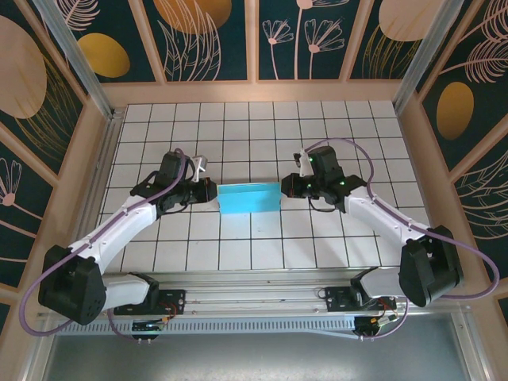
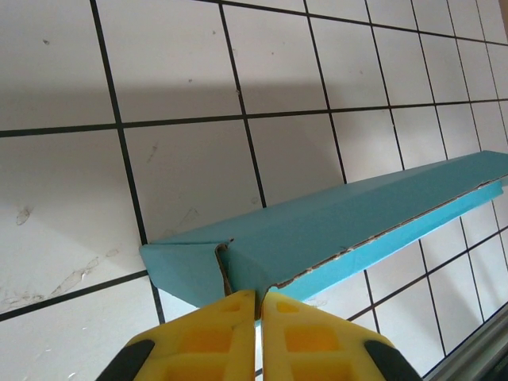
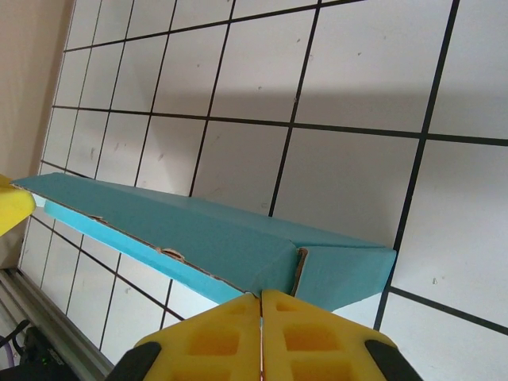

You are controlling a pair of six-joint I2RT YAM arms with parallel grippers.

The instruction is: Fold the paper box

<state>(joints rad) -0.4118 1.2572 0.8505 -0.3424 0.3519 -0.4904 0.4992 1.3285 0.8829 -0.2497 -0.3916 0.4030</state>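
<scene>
Both arms reach in low from the two sides, bent at the elbow. The left gripper (image 1: 208, 193) pinches the left end of the paper box (image 1: 248, 198) and the right gripper (image 1: 287, 188) pinches the right end, yellow fingers (image 2: 226, 325) pressed tight on the blue card. The box is folded long and thin, at the middle of the white tiled table (image 1: 238, 127) with black lines. Dark walls (image 1: 210, 36) with gold leaves stand around it

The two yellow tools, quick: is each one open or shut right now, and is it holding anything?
Left tool: shut, pinching one end of the paper box.
Right tool: shut, pinching the other end of the paper box.
</scene>
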